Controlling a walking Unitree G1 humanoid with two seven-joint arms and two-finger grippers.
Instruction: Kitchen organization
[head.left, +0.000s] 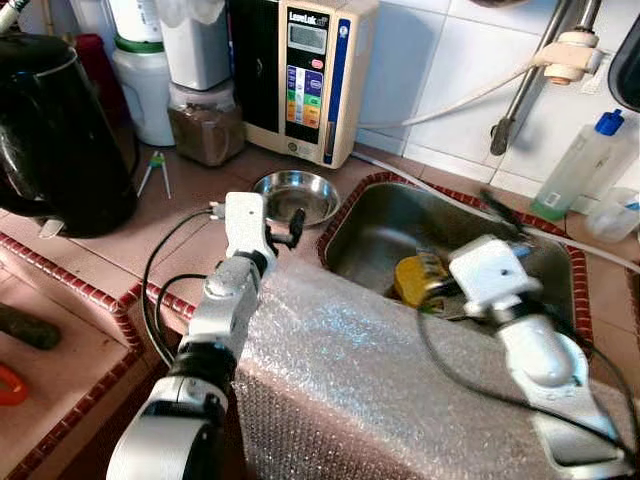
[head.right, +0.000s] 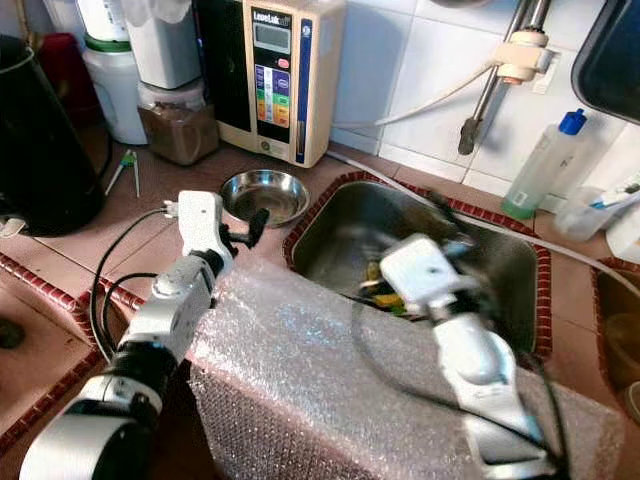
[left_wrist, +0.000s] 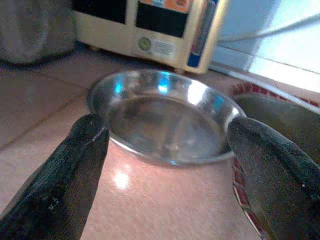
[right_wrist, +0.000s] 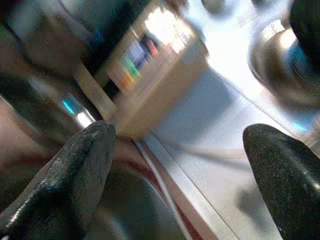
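A shallow steel bowl (head.left: 296, 194) sits empty on the tiled counter just left of the sink (head.left: 390, 235). My left gripper (head.left: 296, 226) hovers at its near rim, open, its fingers (left_wrist: 65, 170) spread narrower than the steel bowl (left_wrist: 162, 115) ahead of them. My right gripper (right_wrist: 180, 165) is over the sink, open with nothing between its fingers, blurred; its white wrist (head.left: 490, 272) stands above a yellow item (head.left: 418, 278) lying in the basin.
A black kettle (head.left: 55, 130) stands at the left. A cream water ioniser (head.left: 305, 75) and a jar (head.left: 205, 120) line the back wall. A spray bottle (head.left: 580, 165) is right of the sink. Bubble wrap (head.left: 370, 380) covers the near counter edge.
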